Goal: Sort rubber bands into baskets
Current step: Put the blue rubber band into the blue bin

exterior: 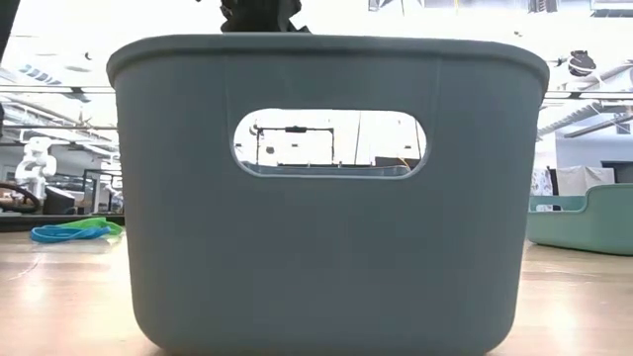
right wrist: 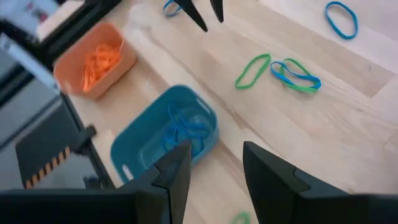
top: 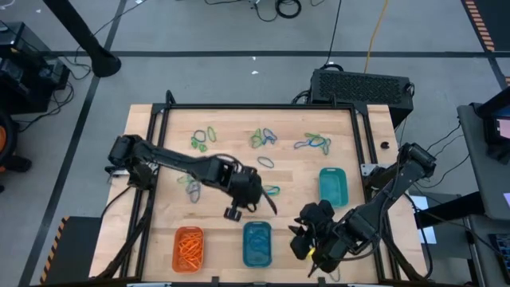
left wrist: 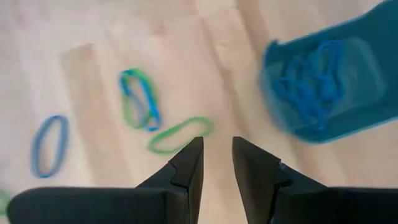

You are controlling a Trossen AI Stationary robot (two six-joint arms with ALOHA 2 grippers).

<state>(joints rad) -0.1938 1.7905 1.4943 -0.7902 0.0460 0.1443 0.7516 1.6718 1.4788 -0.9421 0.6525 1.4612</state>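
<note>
The left hand was held narrowly parted and empty, well above mid-surface. A loose green rubber band lay just beyond its fingertips, long axis slanted, with the blue basket nearby. The right hand, parted and empty, waited near-right.

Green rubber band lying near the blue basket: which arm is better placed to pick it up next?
Left. The left gripper is open right by the green rubber band; the right gripper waits off at the table's near edge.
</note>
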